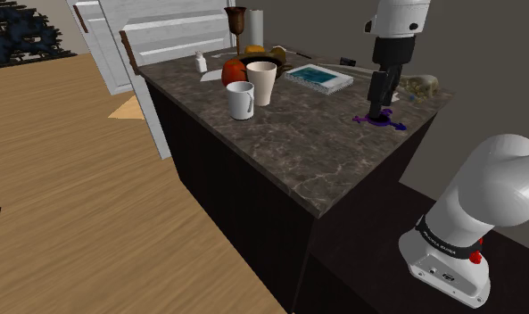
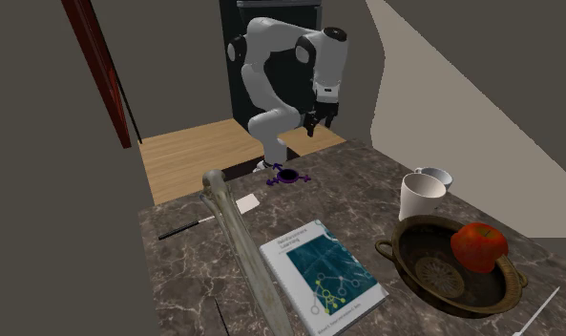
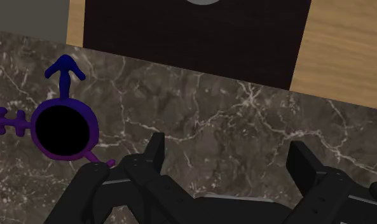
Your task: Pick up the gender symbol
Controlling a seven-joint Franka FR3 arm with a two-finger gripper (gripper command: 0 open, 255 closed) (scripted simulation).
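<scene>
The gender symbol (image 3: 65, 127) is a purple-blue ring with a black middle, arrows and a short tail. It lies flat on the dark marble counter (image 3: 212, 108), close to the edge nearest the stand (image 1: 383, 120) (image 2: 288, 177). My black gripper (image 3: 230, 156) hangs a little above the counter with its fingers open and nothing between them. The symbol lies off to the side of one finger (image 3: 154, 149), outside the gap. In the shoulder view the gripper (image 1: 379, 103) points down just above the symbol. The second exterior view has the gripper (image 2: 310, 127) higher, past the symbol.
Farther along the counter are a teal book (image 1: 318, 78), a white mug (image 1: 240, 100), a beige cup (image 1: 261, 82), a brown bowl (image 2: 452, 272) with a red apple (image 2: 478, 245), a tall brown post (image 2: 242, 248) and a black pen (image 2: 180, 229). Wood floor (image 1: 66, 205) lies below.
</scene>
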